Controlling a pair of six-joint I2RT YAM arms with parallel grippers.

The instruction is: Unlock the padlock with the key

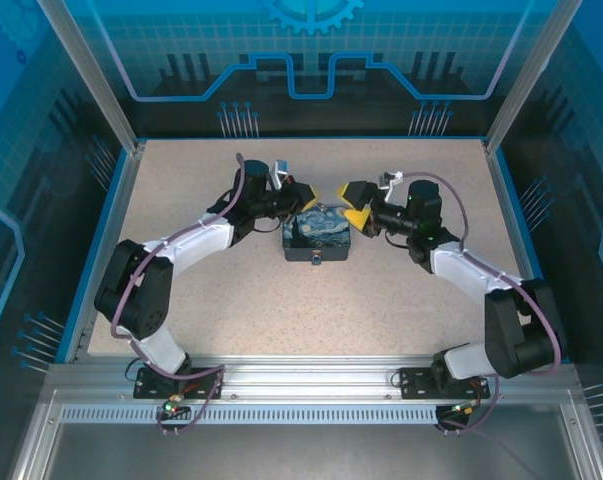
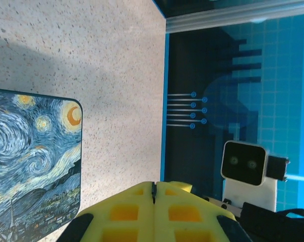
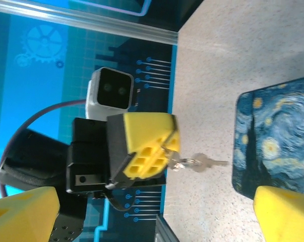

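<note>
Right wrist: slim silvery metal key (image 3: 206, 162)

A: Surface?
B: Speckled beige surface (image 1: 281, 300), blue rim (image 1: 311, 139) round it, even light.
A: Walls?
B: Blue see-thru panels (image 1: 311, 60) w/ printed circuit lines & a gear (image 1: 311, 10). Alu posts (image 1: 93, 75) at back corners, slotted alu rail (image 1: 311, 412) along near edge.

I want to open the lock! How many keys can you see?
1. The key sticks out of the shut left gripper, pointing toward the blue box. More may hide behind its ring.
</note>
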